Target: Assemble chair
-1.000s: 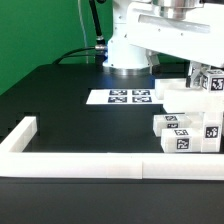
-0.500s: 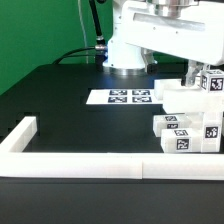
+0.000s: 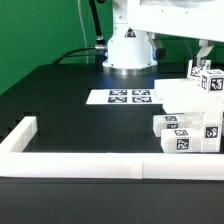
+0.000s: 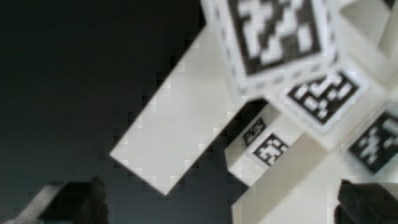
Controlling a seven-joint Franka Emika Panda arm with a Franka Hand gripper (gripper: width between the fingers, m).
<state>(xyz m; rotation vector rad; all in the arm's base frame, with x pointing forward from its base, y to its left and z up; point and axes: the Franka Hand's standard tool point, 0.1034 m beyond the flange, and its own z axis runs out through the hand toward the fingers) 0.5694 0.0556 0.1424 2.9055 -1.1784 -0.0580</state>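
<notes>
white robot arm (image 3: 150, 20) over a black table (image 3: 60, 100), marker board (image 3: 128, 97) lying flat mid-table, tagged white chair parts (image 3: 190, 120) clustered at the exterior view's right, white border wall (image 3: 90, 165) in front

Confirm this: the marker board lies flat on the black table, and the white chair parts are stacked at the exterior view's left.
Wrong side. The marker board does lie flat on the black table, but the white chair parts are stacked at the exterior view's right, as the exterior view shows.

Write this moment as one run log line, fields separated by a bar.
arm: high above table | gripper: open | chair parts: grouped at exterior view's right, by border wall | marker board: flat
</notes>
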